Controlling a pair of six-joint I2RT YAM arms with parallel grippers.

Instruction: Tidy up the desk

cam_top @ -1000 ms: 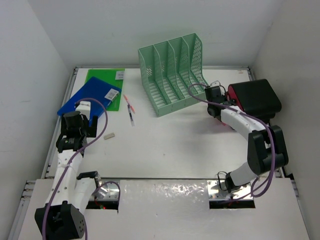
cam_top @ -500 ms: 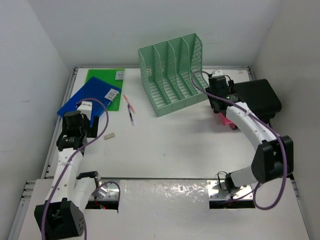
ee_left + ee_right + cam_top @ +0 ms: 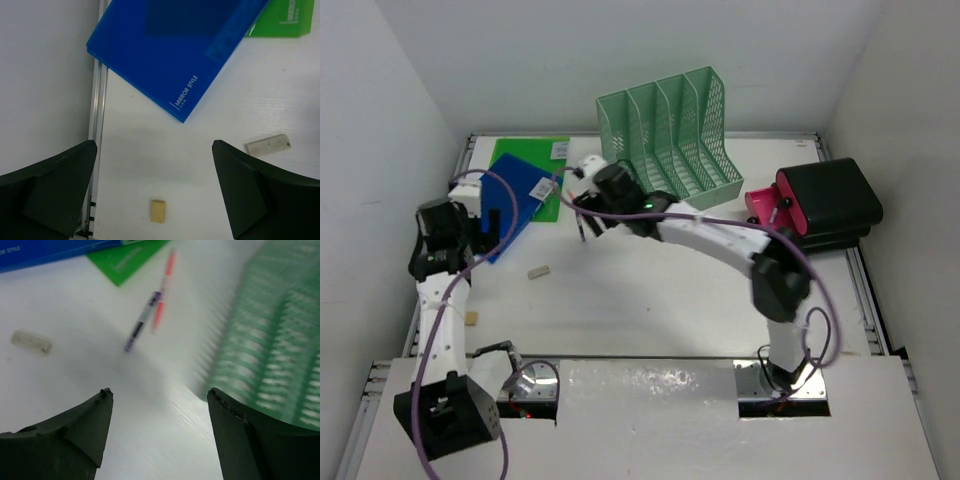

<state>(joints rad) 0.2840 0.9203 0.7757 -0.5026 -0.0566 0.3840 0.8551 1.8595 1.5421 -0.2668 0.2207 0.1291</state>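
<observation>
Jaws both spread, empty | right pair shifted from black case (image 3: 830,195) to above pens (image 3: 142,322) beside rack (image 3: 670,150) | tabletop (image 3: 650,300) beneath, still cluttered | pens judged next pickup

Plain white walls (image 3: 620,50) on three sides; even light.

Green mesh rack (image 3: 670,135) at back; blue book (image 3: 175,45) overlapping green folder (image 3: 520,155); two pens (image 3: 145,317) near rack; black case (image 3: 830,200) far right.
</observation>
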